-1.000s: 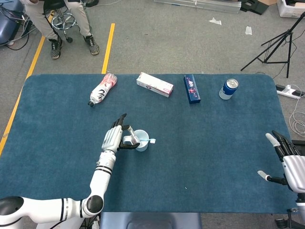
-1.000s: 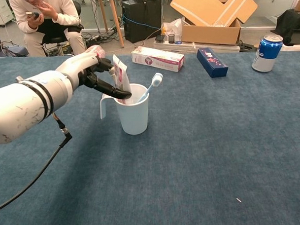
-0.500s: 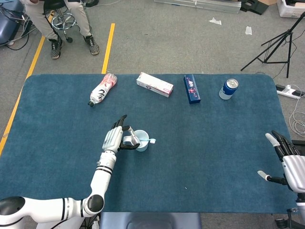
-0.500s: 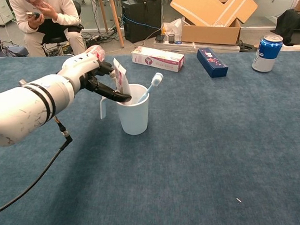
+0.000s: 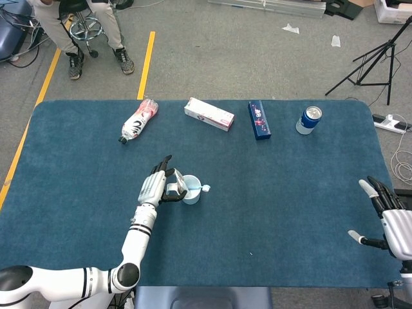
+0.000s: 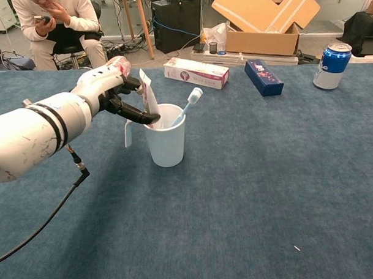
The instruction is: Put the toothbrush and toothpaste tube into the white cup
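The white cup (image 6: 167,143) stands upright left of the table's middle, also seen from above as the cup (image 5: 192,194). A light blue toothbrush (image 6: 191,99) leans in it, head up and to the right. The toothpaste tube (image 6: 149,97) stands in the cup's left side, flat end up. My left hand (image 6: 108,87) pinches the tube just above the rim, thumb low by the rim and fingers behind the tube. In the head view the left hand (image 5: 154,185) sits right beside the cup. My right hand (image 5: 386,215) hovers at the table's right edge, fingers spread, holding nothing.
Along the far edge lie a plastic bottle (image 5: 137,120), a white toothpaste box (image 5: 209,114), a dark blue box (image 5: 259,120) and an upright blue can (image 5: 309,120). A person sits beyond the table at the far left (image 6: 53,21).
The left hand has stayed at the cup with the tube between its fingers, shifting only slightly. The toothbrush and the right hand have not moved.
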Motion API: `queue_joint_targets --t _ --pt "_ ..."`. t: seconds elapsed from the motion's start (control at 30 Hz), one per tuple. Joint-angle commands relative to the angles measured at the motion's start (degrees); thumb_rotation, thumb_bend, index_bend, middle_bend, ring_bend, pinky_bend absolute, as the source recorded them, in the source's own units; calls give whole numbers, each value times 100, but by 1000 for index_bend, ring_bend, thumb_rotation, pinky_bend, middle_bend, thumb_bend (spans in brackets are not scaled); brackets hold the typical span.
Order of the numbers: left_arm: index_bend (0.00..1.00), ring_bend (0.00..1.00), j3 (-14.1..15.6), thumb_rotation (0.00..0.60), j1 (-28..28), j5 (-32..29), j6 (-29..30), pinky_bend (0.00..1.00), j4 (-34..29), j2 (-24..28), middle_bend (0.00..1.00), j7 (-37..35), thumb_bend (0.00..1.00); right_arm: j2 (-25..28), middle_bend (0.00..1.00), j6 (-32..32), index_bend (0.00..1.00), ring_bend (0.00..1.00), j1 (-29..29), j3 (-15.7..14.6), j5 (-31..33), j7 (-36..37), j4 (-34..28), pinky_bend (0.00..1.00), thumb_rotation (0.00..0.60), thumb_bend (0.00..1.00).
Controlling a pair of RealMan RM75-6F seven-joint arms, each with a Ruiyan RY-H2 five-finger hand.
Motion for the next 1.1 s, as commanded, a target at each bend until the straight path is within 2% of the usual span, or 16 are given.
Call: queue_joint_targets --t 0.03,0.37,1.1 --pt "390 0 1 600 7 3 -4 0 -19 13 14 -3 432 1 0 -3 0 0 1 -1 0 1 -1 150 600 0" --pt "211 0 24 600 38 24 0 0 -128 54 14 -15 433 -4 0 -6 0 0 2 -1 3 -7 1 150 600 0" --pt "199 0 39 600 50 46 39 0 -342 104 14 -8 432 -7 0 -33 0 0 13 6 29 1 12 150 600 0"
